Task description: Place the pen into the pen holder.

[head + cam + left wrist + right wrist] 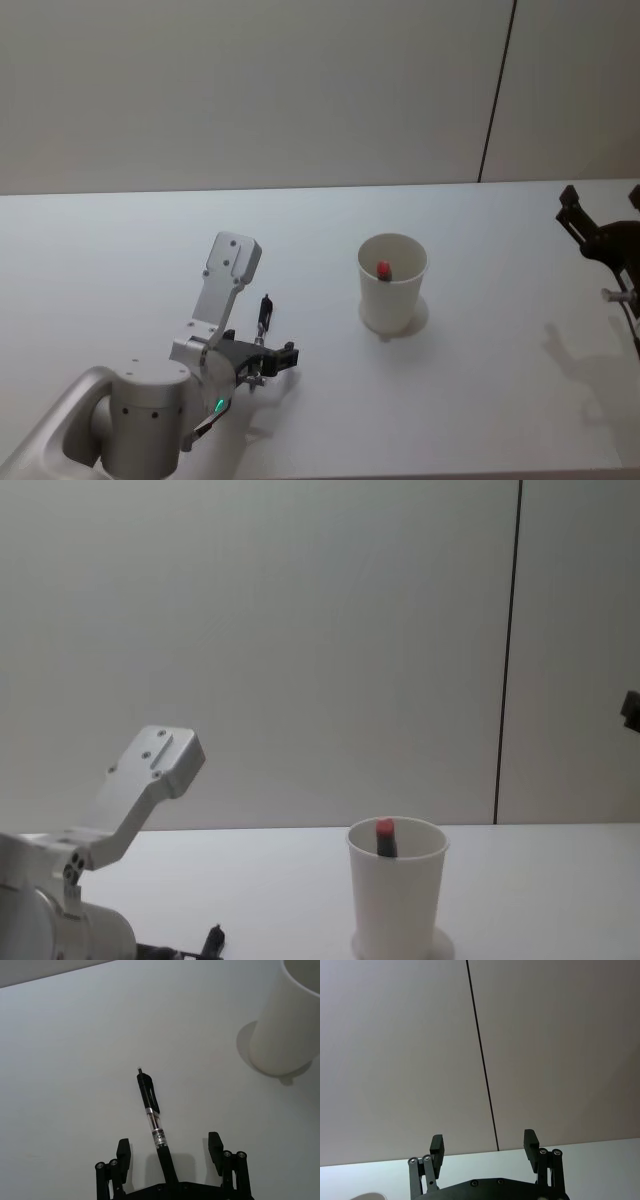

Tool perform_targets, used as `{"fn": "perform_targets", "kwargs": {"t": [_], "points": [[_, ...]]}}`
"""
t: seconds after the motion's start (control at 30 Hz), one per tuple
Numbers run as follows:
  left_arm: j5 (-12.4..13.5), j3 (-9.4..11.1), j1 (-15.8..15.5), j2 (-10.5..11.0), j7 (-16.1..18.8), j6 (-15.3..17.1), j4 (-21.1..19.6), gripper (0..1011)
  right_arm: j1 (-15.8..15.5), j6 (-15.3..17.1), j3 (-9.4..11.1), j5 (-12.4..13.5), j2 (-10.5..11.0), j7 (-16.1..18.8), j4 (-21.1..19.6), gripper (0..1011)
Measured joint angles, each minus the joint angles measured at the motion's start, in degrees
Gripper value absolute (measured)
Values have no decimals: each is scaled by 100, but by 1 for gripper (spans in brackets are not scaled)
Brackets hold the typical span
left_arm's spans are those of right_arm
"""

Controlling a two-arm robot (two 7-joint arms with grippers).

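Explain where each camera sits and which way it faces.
Head view: high, facing down at the table; left arm lower left, right tool at right edge.
Chest view: lower, facing across the table at the pen holder; left arm lower left.
Left wrist view: wrist-mounted, facing the pen, framed by the open left tool.
Right wrist view: wrist-mounted, facing the wall past the open right tool.
Shared: head and chest both show the pen holder.
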Motion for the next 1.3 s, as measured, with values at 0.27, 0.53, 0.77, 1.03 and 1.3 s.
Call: {"fn": "perform_targets", "kwargs": {"t": [0.27,0.53,0.77,1.03,1.3], "points": [[123,-3,-45,-28,-83,29,132,856,0,0,0,0,0,0,0,1001],[248,-14,-86,-54,-130,98,233,604,0,0,0,0,0,0,0,1001],[325,-25,-107,-74,-157,145,287,381,0,0,0,0,0,0,0,1001],[409,-33,-124,-100,-185,208,319,137,1,0,0,0,0,0,0,1001],[477,-39,-131,-123,-209,248,332,126,0,0,0,0,0,0,0,1001]]}}
